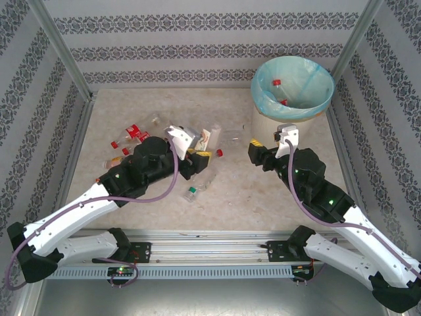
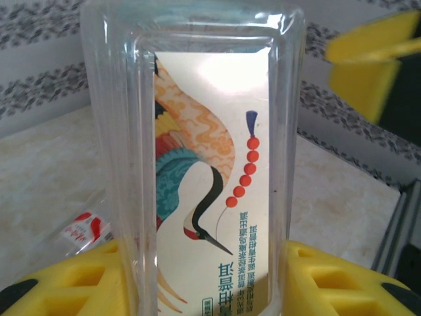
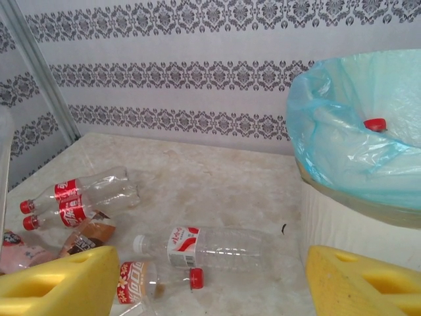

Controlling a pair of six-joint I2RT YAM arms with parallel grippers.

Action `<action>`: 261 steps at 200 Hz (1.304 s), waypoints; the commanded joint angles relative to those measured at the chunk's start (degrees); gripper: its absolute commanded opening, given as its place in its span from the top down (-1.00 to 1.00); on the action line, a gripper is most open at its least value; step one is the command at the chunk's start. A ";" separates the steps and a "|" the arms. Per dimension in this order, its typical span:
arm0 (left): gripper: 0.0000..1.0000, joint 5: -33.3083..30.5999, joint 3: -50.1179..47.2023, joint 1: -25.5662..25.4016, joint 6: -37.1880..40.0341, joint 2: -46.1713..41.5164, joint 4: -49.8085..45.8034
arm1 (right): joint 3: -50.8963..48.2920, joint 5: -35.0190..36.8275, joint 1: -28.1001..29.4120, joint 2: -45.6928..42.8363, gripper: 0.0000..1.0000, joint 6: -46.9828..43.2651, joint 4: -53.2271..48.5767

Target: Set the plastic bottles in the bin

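Lying nearest the bases, a green-capped bottle (image 1: 193, 192) rests on the desk (image 1: 250, 197). Beyond it, the left fingers (image 2: 72, 280) are closed narrowly across the body of a flat-sided clear bottle (image 2: 210, 164) with a crane label. The right fingers (image 3: 59, 283) stand wide and empty, near the bin (image 3: 355, 217). Farther left, red-labelled bottles (image 3: 79, 197) lie loose. Farthest, the bin shows a red cap (image 3: 375, 124) inside its turquoise liner (image 3: 342, 138). Judged light, slick and crushable, such bottles suit a gentle mid-body grip.

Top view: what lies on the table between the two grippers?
A white-capped bottle and a red-capped bottle lie on their sides between the left gripper and the right gripper; the right wrist view shows them clearest.
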 commanded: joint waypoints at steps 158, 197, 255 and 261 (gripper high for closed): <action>0.93 -0.77 -3.44 -7.13 20.01 3.93 11.93 | -2.07 -10.76 -0.52 -2.98 -0.56 -6.05 8.42; 0.93 0.15 -3.93 -7.88 23.65 4.12 14.32 | -3.13 -23.09 -0.55 -5.82 -0.62 -9.27 10.84; 0.95 3.54 -5.18 -9.59 28.29 3.89 16.84 | -4.15 -37.73 -0.44 -7.76 -0.68 -10.83 13.52; 0.94 4.22 -5.50 -9.76 28.57 3.73 17.32 | -4.49 -38.94 -0.44 -7.93 -0.68 -10.89 14.10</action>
